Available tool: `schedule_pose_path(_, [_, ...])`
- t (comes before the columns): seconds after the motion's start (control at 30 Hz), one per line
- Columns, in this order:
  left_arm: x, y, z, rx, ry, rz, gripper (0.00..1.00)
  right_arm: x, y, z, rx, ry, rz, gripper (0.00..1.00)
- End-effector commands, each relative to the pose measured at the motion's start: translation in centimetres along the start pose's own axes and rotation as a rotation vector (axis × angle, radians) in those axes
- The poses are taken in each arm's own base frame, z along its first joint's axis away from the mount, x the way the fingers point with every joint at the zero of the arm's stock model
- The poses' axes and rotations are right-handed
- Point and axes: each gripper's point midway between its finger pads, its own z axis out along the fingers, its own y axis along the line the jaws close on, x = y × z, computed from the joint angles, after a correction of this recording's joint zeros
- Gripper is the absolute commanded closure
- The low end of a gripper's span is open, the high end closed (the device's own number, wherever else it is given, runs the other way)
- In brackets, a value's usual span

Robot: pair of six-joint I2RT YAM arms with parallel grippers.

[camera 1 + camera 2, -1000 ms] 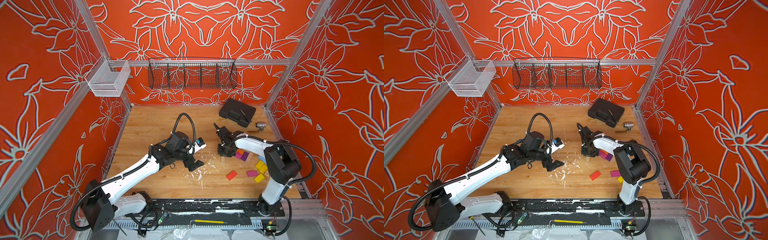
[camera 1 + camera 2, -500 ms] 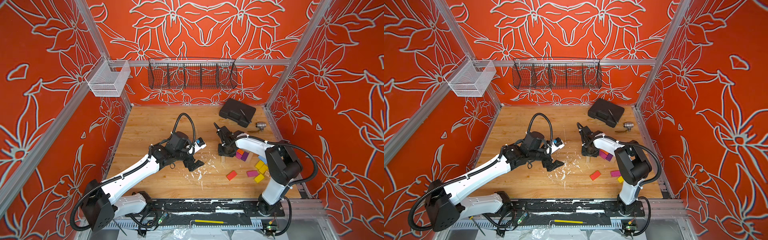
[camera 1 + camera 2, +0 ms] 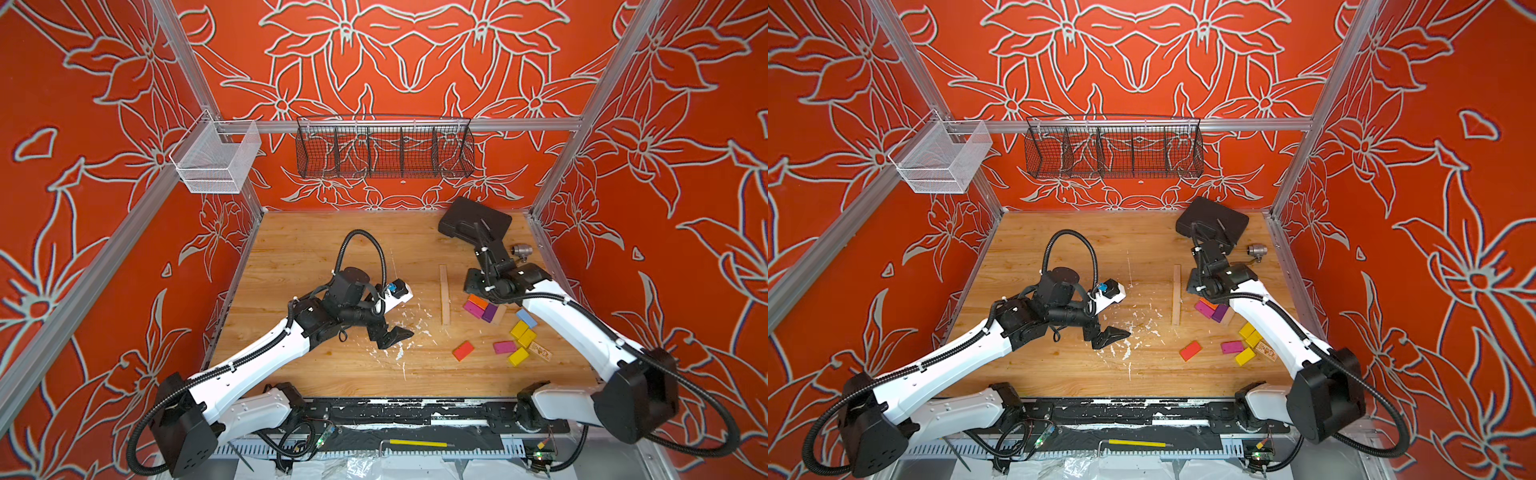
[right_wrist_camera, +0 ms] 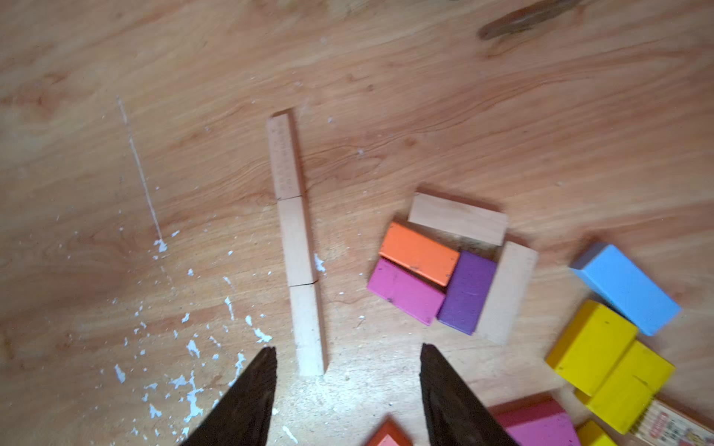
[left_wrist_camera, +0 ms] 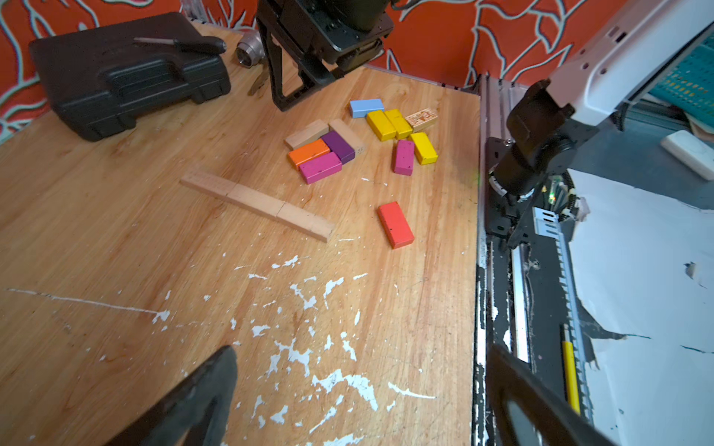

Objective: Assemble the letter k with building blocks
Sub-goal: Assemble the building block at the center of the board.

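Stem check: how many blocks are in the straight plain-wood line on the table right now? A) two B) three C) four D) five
B: in the right wrist view, two seams split the plain-wood line into three blocks set end to end.

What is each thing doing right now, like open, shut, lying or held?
Left arm's jaws: open wide, empty.
Right arm's jaws: open, holding nothing.
Row of three plain wooden blocks: end to end, straight, not held.
Flat red wooden block: lying flat, alone.
Orange, magenta and purple wooden blocks: lying flat, touching.
Big black plastic case: shut.
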Motion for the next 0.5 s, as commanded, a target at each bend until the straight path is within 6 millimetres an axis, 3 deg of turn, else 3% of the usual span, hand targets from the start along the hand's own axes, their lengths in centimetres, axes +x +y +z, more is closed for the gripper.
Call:
schedule_pose_path(0.0, [-1.2,-1.8,-0.4,0.070,-0.058,0.059,0.03,1.7,-2.9,0.0,0.090,0.041,0.016,0.39])
schedule_pose_path(0.1, [-1.4,-2.9,-0.6,0.117,-0.074,0.094,0.03,2.4,-3.4,0.5,0.085,0.064,-0.013,0.39])
schedule_pose_path(0.3, [-1.0,-5.0,-0.9,0.175,-0.088,0.189,0.03,4.1,-2.6,3.5,0.061,0.241,-0.221,0.40])
schedule_pose_path(0.47, [-0.8,-4.7,-1.0,0.140,-0.070,0.207,0.03,5.7,-2.5,6.0,0.084,0.402,-0.377,0.39])
